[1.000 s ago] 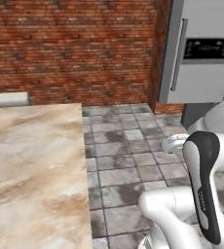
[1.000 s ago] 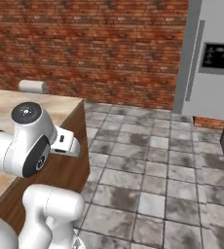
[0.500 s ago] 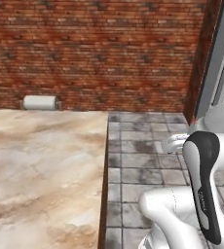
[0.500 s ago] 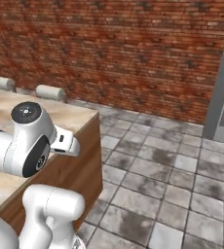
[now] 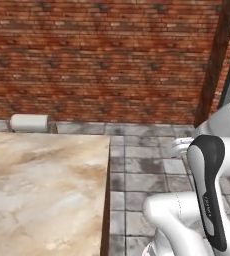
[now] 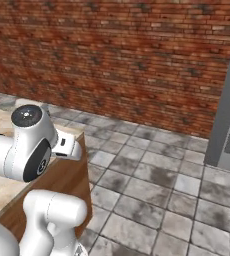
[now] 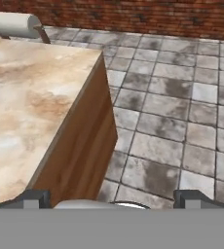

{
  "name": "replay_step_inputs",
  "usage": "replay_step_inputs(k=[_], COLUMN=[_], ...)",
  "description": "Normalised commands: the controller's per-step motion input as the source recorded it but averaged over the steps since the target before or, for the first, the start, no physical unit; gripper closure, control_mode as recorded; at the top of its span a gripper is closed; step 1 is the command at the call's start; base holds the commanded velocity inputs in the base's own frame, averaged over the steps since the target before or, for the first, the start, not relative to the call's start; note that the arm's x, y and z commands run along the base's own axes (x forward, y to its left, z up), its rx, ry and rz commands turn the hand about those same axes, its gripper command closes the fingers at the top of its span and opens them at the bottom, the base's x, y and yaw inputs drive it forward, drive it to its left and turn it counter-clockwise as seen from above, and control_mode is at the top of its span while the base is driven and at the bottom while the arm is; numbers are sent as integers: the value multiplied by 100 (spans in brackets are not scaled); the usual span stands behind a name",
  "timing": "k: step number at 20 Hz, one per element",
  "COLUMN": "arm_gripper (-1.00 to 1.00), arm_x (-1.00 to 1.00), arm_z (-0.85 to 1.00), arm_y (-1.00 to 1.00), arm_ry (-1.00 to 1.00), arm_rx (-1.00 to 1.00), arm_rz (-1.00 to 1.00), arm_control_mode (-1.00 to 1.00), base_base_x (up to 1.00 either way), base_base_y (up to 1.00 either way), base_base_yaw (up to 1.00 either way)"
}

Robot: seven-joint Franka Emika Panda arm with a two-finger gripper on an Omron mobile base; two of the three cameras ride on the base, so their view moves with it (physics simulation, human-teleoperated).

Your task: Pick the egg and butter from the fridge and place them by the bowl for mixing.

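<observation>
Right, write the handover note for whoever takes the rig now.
Gripper: jaws open, holding nothing, hanging over the floor beside the counter corner.
Fridge: grey strip of door with its handle at the right edge of the right base view; no inside can be seen.
Egg, butter, bowl: nothing to report from these views.
Done: nothing placed.
Left: get to the fridge, fetch the egg and butter, set both by the bowl.

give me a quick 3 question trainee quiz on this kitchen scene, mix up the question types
1. True or false: the gripper is holding the egg.
2. What is the wall behind the counter made of? A tile, B brick, C wood
3. Fill in: the pale roll lies at the counter's far ____ corner in the left base view.

Key: 1 false; 2 B; 3 left
</observation>
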Motion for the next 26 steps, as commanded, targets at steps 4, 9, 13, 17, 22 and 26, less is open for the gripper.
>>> replay_step_inputs(k=[4,9,13,17,22,26], arm_gripper=[-100,-100,-100,-100,-100,-100], arm_x=[0,0,0,0,0,0], arm_z=[0,0,0,0,0,0], arm_y=[0,0,0,0,0,0], arm_ry=[0,0,0,0,0,0], arm_rx=[0,0,0,0,0,0], arm_rz=[0,0,0,0,0,0], arm_control_mode=[100,100,100,100,100,100], base_base_x=[67,68,73,68,57,55], base_base_y=[-34,-32,-30,-30,-29,-28], base_base_yaw=[0,0,0,-1,-11,-14])
